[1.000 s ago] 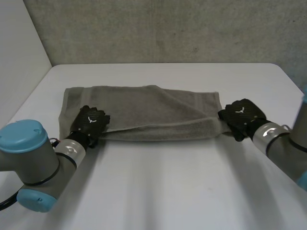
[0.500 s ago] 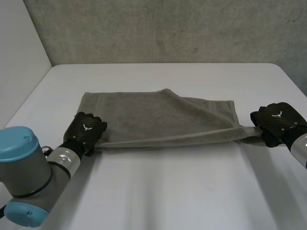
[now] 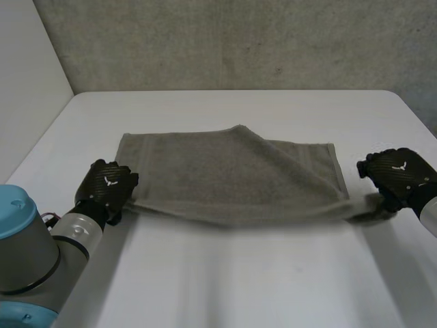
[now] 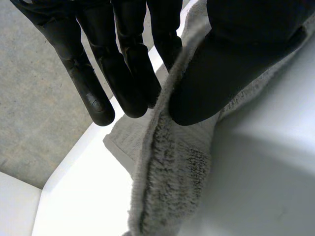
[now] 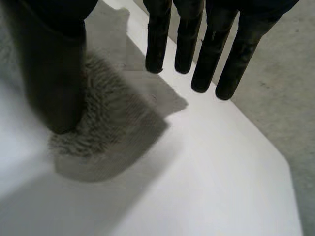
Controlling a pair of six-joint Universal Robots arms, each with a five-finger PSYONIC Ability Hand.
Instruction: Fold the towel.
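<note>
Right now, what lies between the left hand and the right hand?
The towel: in the head view its near edge runs from the left hand, which pinches it, across to the right hand.

Right hand (image 5: 54, 64), fingers (image 5: 186, 44) straight, thumb tip at fluffy towel (image 5: 108, 123) corner, white table (image 5: 206, 187) beneath

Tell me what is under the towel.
The white table shows, in shadow, beneath the raised near edge of the towel. The left hand pinches its near corner. Whatever lies beneath the flat middle is covered.

Grey towel (image 3: 225, 178) — spread wide, near edge raised.
</note>
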